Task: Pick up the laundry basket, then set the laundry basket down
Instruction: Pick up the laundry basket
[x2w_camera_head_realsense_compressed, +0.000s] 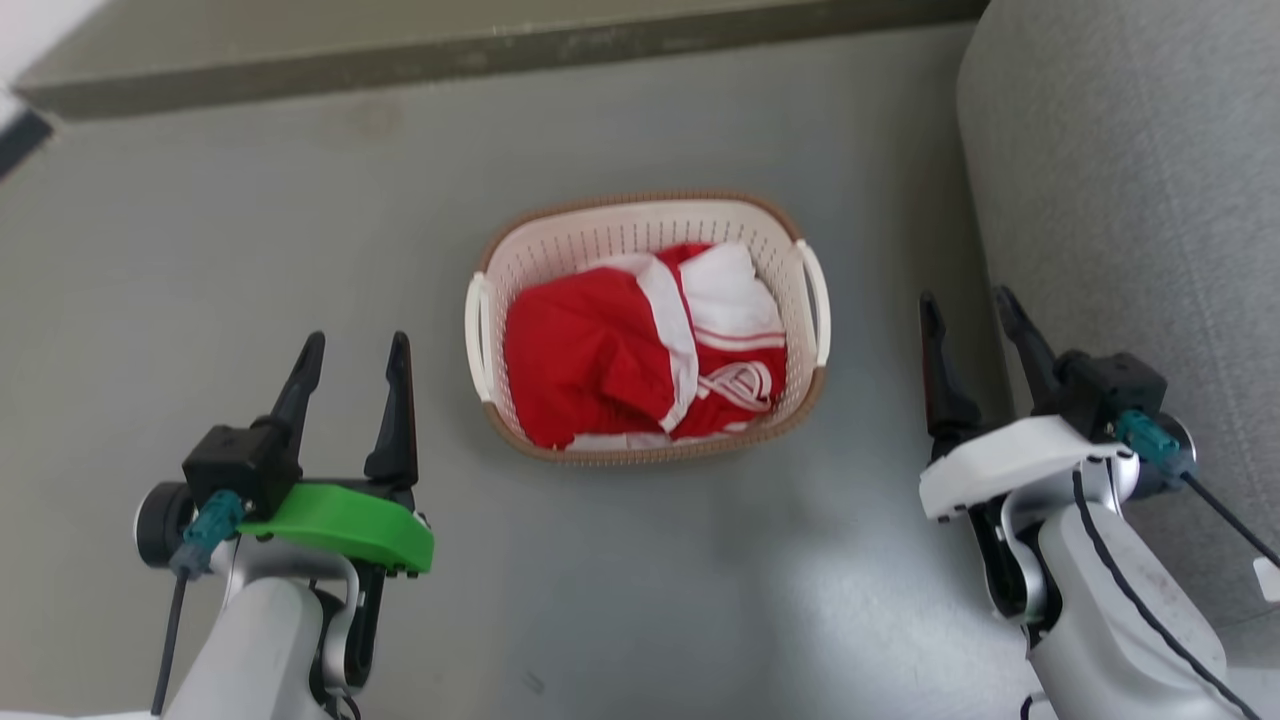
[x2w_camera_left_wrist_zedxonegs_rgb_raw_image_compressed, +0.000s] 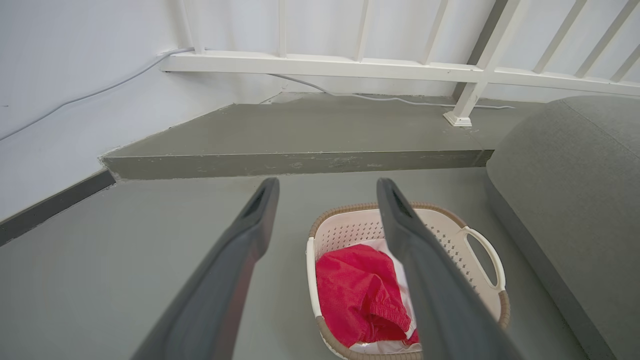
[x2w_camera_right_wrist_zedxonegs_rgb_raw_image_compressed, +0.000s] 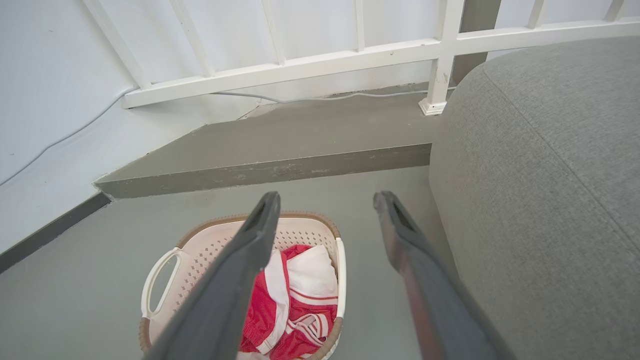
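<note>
Left gripper (x2w_camera_head_realsense_compressed: 357, 345) and right gripper (x2w_camera_head_realsense_compressed: 965, 300) stand open, empty. The laundry basket (x2w_camera_head_realsense_compressed: 640, 225) sits on the floor (x2w_camera_head_realsense_compressed: 200, 250) between them; it looks light, slightly flexible, best held by both white handles (x2w_camera_head_realsense_compressed: 478, 335).

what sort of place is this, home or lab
Probably a home-like living space, though it may be staged: a grey fabric sofa, a laundry basket of red-and-white clothes on the floor, and a white railing.

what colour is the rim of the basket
Brown, with a woven look, around the cream-white perforated basket. It shows best in the head view.
</note>
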